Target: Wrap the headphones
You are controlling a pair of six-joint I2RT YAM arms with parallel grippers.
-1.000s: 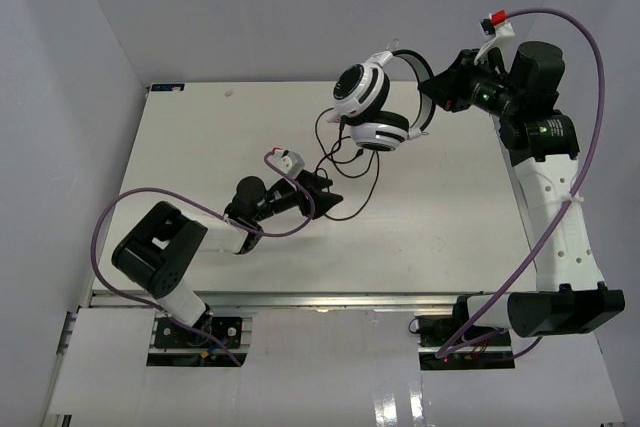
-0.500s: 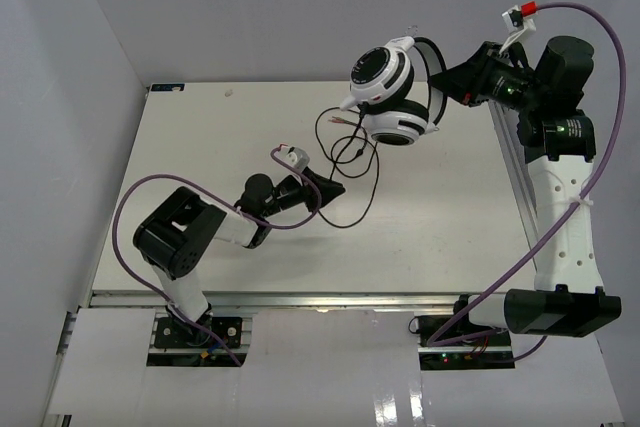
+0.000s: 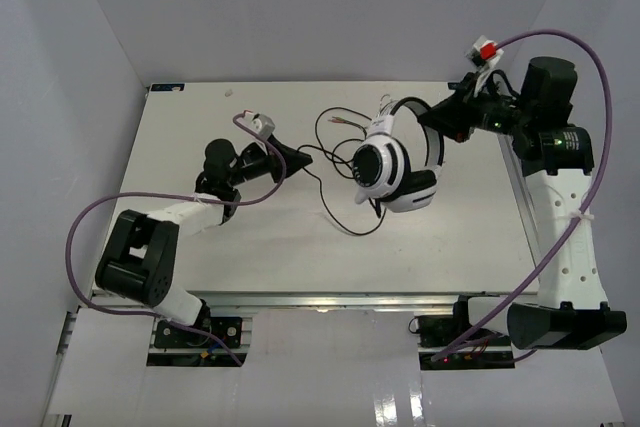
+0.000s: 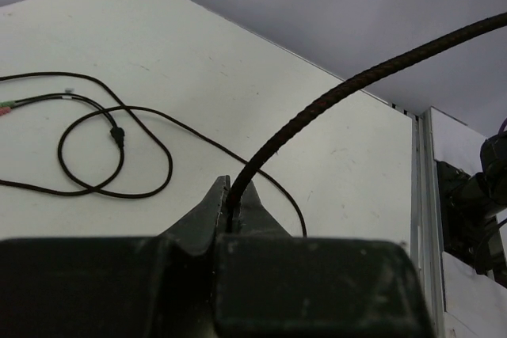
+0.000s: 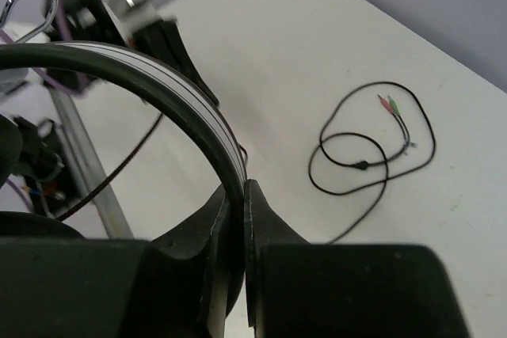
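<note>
Pinching the cord [image 4: 356,81] tight in the left gripper [image 4: 235,205], jaws pressed together on it. Clamping the headband [image 5: 170,89] in the right gripper [image 5: 238,215], jaws squeezed against its edge.

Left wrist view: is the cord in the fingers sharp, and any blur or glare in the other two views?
Left wrist: the cord pinched by the left gripper is sharp, braid readable. Right wrist: the headband in the right gripper is soft near the lens; the upper-left corner is blurred. Top external: even light, faint shadows, slight glare on the near white panel.
</note>
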